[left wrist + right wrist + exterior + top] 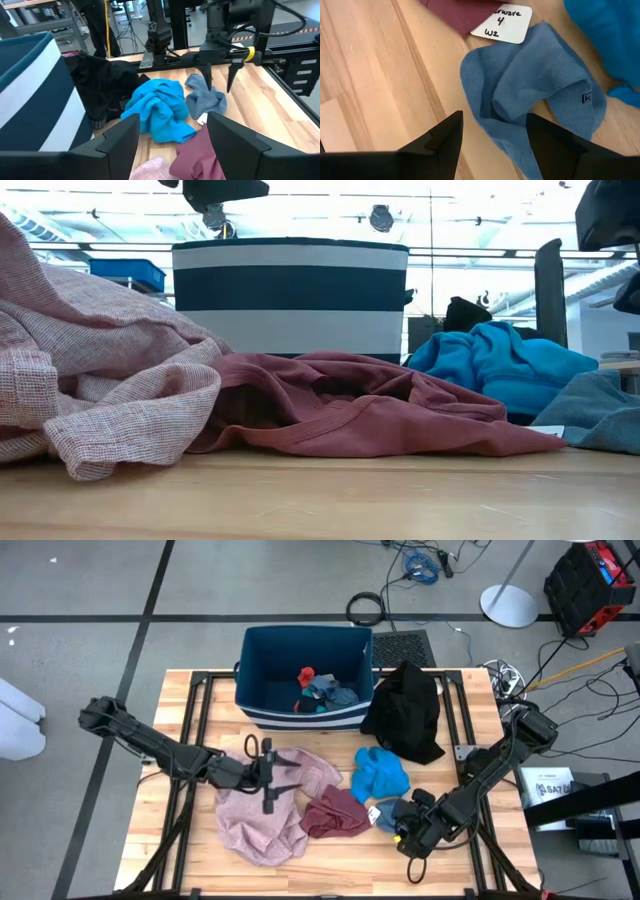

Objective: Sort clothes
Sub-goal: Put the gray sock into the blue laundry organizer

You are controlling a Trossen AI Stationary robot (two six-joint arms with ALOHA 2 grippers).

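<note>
- Right hand (492,132): fingers apart, hovering directly over the grey-blue sock (535,85) right of centre, toward the front of the tabletop (330,865); nothing is gripped
- Left hand (172,135): fingers apart and empty, held over the pink garment (265,810) at the front left of the tabletop
- Clothes still out: pink garment, maroon garment (335,812) beside it, blue garment (380,775) right of centre, black garment (405,710) at the rear right, draped partly past the tabletop edge; some socks (320,690) already lie in the bin (250,660) at the rear centre
- Risk, shallow grasp: the sock lies flat and folded, so fingers closing too high would likely pinch one layer only, and the sock could slip out on the lift
- Risk, double pick: the sock touches the blue garment and lies just beside the maroon garment, whose white tag (502,22) lies against the sock; a closure off centre could catch the tag or a neighbouring hem and drag a second item along
- Risk, tabletop contact: too deep a descent would drive the fingertips into the wood
- Risk, arm conflict: both hands work along the front edge, with the maroon garment between them; simultaneous moves toward the bin could cross paths
- Risk, black garment: its overhang could slide off the tabletop if nudged
</note>
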